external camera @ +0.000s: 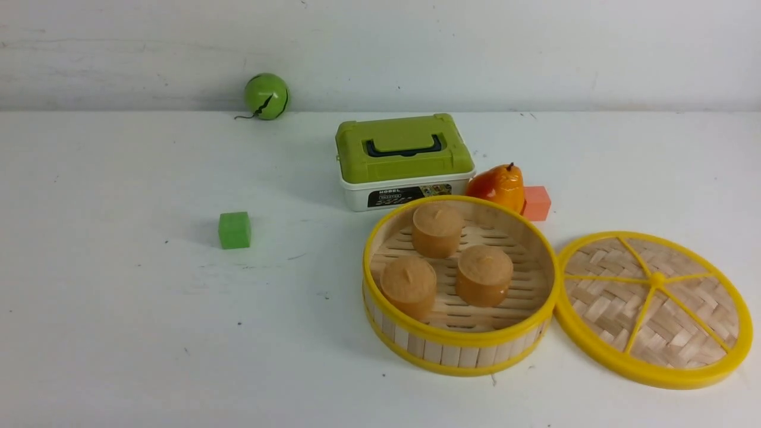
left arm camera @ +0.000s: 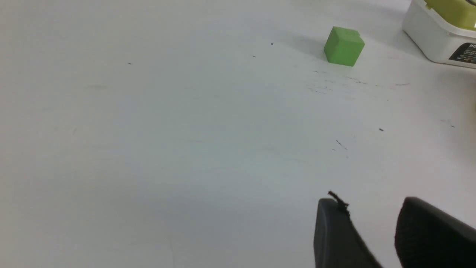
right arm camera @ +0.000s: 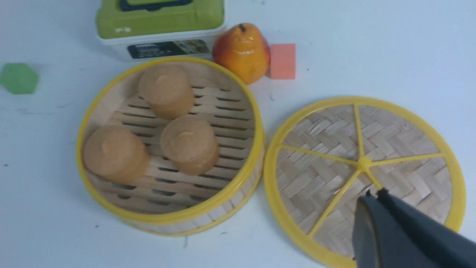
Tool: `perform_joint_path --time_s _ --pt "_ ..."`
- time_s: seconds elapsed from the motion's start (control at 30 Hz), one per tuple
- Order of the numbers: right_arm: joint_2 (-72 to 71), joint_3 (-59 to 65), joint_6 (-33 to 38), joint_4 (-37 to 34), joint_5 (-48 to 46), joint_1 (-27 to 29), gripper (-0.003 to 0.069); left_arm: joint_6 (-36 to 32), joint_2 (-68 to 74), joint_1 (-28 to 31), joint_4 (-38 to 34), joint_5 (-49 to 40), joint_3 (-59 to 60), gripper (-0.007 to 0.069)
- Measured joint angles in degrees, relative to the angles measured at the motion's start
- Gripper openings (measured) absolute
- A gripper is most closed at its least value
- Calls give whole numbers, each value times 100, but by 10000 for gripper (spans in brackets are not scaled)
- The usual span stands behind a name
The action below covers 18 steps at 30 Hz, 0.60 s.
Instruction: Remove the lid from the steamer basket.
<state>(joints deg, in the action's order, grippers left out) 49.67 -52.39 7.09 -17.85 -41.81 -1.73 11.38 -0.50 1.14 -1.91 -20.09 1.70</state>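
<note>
The steamer basket (external camera: pixel 461 351) stands open on the white table, right of centre, with three tan cylinders (external camera: pixel 437 229) on its slatted floor. The lid (external camera: pixel 654 309), woven bamboo with a yellow rim and spokes, lies flat on the table against the basket's right side. Both show in the right wrist view: the basket (right arm camera: pixel 238 186) and the lid (right arm camera: pixel 323 149). My right gripper (right arm camera: pixel 373 193) is shut and empty, moving in the air on the near side of the lid. My left gripper (left arm camera: pixel 368 206) is open and empty above bare table. Neither gripper shows in the front view.
A white box with a green lid (external camera: pixel 404 160) stands behind the basket. An orange pear (external camera: pixel 498 187) and a pink cube (external camera: pixel 537 203) sit at the basket's far right. A green cube (external camera: pixel 234 230) lies to the left, and a green ball (external camera: pixel 266 96) by the back wall.
</note>
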Motion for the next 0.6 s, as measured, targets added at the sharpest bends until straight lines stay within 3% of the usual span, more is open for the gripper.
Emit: perform_joint_path --time_s 0.33,0.6 --pt "-1990 771 175 -749 509 0 -22 0 0 0 0 0 0 239" --pt "-2635 773 202 -578 526 0 -18 0 0 0 0 0 0 239"
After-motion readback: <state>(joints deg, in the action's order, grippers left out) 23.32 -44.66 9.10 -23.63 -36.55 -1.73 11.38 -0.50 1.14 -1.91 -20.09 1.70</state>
